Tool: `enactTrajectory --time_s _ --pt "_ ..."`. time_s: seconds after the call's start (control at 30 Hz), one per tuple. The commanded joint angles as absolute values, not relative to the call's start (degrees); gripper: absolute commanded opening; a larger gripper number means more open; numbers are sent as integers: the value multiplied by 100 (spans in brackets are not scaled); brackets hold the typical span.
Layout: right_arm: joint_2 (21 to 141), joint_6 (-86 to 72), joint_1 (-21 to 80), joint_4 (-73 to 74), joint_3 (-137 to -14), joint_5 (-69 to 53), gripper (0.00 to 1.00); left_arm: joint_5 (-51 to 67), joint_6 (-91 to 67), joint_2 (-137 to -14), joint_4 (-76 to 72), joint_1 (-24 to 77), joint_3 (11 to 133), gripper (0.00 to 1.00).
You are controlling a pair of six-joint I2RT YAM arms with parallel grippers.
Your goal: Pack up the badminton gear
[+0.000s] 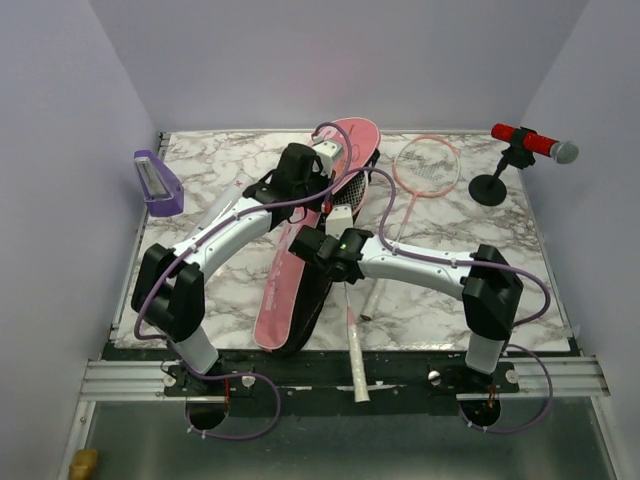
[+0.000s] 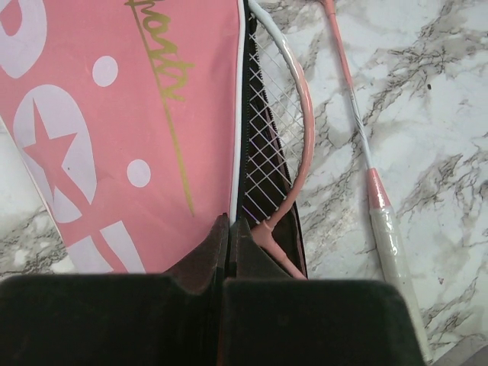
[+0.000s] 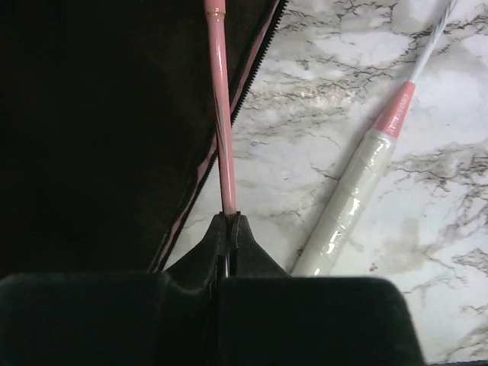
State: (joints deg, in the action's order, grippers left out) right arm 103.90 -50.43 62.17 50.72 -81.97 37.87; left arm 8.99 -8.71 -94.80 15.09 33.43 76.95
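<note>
Racket [image 3: 219,114] shaft pinched tight in the closed right hand [image 3: 229,217], head inside bag [image 2: 114,114].

Both arms reach fwd & bend inward, L hand [image 2: 229,226] & R hand [image 3: 229,223] both clamped tight

Walls: I see plain pale lilac panels, back wall [image 1: 340,60], left wall [image 1: 60,200], right wall [image 1: 600,150] | Furniture: one table [image 1: 420,320], white-and-grey marbled top, aluminium rail [image 1: 120,380] along its near edge | Floor: dull grey-green surface [image 1: 380,450] beyond the rail | Light: even and soft on my feed, shadows faint
</note>
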Motion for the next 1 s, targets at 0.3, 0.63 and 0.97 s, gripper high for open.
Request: enactTrajectory --time_s 0.3,0.63,0.97 --pt "11012 -4755 6064 3604 -9053 3745 0 1476 -1046 -9114 1389 3349 7479 0" --pt "10592 -4316 6117 2453 -8175 2611 0 1529 -1020 -9220 1415 3340 7550 0" --pt "10152 -4017 6108 2180 -7682 2356 0 1529 -1002 -9299 1459 3340 7646 0"
